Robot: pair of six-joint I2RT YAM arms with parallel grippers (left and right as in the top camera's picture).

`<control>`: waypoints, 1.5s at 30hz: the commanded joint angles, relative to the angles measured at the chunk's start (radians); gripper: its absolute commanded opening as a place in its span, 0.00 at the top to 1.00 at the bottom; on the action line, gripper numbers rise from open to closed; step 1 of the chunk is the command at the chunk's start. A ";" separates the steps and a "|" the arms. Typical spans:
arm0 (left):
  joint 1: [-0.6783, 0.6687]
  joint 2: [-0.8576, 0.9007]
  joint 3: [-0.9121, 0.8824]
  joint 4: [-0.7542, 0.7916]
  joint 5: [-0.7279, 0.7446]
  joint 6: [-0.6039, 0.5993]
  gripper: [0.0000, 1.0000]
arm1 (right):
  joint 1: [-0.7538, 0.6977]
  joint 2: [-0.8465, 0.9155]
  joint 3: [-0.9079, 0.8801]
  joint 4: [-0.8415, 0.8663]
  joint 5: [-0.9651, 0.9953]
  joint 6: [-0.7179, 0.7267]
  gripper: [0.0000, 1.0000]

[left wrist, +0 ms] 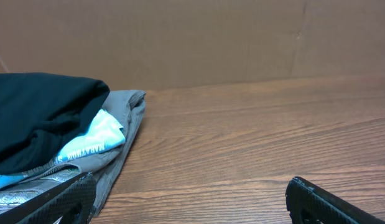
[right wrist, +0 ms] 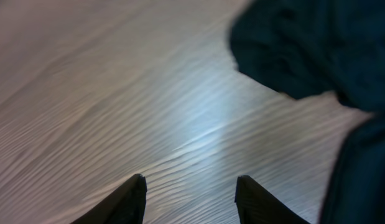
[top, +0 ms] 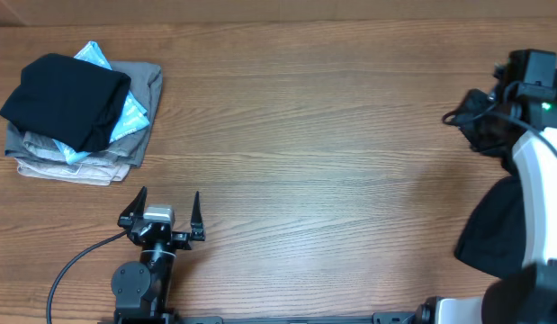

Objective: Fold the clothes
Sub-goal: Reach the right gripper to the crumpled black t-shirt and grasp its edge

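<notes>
Only 1 piece of writing is showing, and it is not reading clearly. In the left wrist view, a row of small dark capital letters (left wrist: pixel 86 149) is running slantwise along the light-blue garment (left wrist: pixel 110 132), which is sticking out of the pile of clothes (left wrist: pixel 129 115) at about 8 o'clock of the frame. The letters are coming out too small and blurred to spell, so no word, brand or number is being made out for certain.

Table (top: pixel 332 135) wood grain, smooth, faint sheen; black clothes (top: pixel 489 238) soft, matt fabric.
</notes>
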State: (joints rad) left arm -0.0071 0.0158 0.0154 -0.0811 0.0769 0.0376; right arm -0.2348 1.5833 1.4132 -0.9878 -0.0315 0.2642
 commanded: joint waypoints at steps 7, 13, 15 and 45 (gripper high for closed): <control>-0.006 -0.011 -0.008 0.005 -0.006 0.027 0.00 | -0.088 0.202 0.019 0.092 0.015 0.043 0.45; -0.006 -0.011 -0.008 0.004 -0.006 0.027 0.00 | -0.097 0.276 0.019 0.174 0.039 0.017 0.44; -0.006 -0.011 -0.008 0.004 -0.007 0.027 0.00 | -0.097 0.280 0.018 0.188 0.069 0.016 0.44; -0.006 -0.011 -0.008 0.004 -0.007 0.027 0.00 | -0.098 0.281 -0.235 0.569 0.142 0.025 0.54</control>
State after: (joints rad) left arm -0.0074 0.0158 0.0154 -0.0811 0.0772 0.0376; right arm -0.3313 1.8694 1.2007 -0.4393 0.1085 0.2878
